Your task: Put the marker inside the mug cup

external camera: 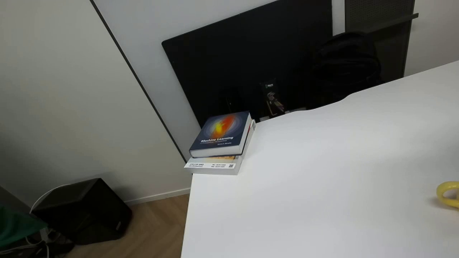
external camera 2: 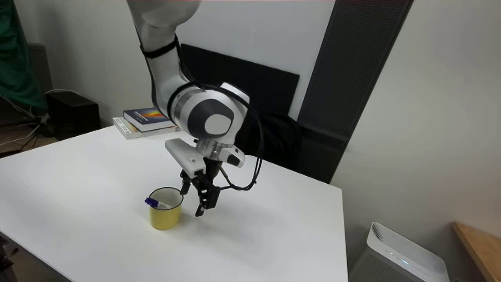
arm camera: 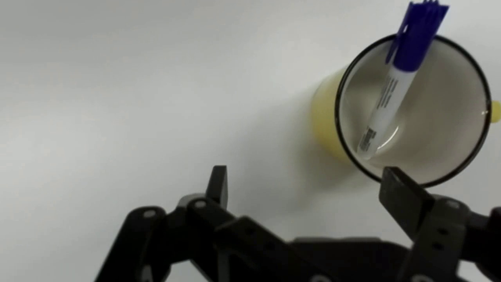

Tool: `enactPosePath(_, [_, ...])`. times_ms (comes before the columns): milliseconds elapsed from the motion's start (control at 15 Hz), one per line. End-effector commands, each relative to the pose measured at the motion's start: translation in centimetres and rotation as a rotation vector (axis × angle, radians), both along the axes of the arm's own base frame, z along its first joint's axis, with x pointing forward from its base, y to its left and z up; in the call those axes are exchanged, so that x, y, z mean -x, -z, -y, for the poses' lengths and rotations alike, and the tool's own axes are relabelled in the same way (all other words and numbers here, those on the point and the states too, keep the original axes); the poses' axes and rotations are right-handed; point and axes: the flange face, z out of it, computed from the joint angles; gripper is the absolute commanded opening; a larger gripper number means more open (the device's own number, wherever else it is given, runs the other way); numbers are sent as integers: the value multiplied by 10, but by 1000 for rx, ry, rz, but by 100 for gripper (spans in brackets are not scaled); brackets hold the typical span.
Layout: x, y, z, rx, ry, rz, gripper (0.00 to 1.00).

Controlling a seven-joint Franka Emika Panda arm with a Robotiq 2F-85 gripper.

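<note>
A yellow mug with a black rim and white inside stands upright on the white table, seen in an exterior view (external camera 2: 165, 220) and the wrist view (arm camera: 327, 113). Only its handle (external camera: 441, 194) shows at the right edge of an exterior view. The marker, white with a blue cap, leans inside the mug, cap up and past the rim, in the wrist view (arm camera: 397, 84) and an exterior view (external camera 2: 152, 202). My gripper (external camera 2: 192, 203) is open and empty beside the mug, near rim height. In the wrist view its fingers (arm camera: 305, 172) are wide apart, one overlapping the rim; contact cannot be told.
Two stacked books (external camera: 222, 136) lie at a table corner, also visible behind the arm (external camera 2: 146, 121). A black panel (external camera: 247, 61) and a dark backpack (external camera: 346, 64) stand behind the table (external camera 2: 274, 235). A white appliance (external camera 2: 403, 254) stands beyond the table edge.
</note>
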Motion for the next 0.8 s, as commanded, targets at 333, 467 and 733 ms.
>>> enactPosePath(333, [24, -5, 16, 66, -328, 228, 100])
enactPosePath(467, [16, 4, 15, 67, -295, 212, 100])
enactPosePath(733, [17, 6, 15, 65, -302, 209, 100])
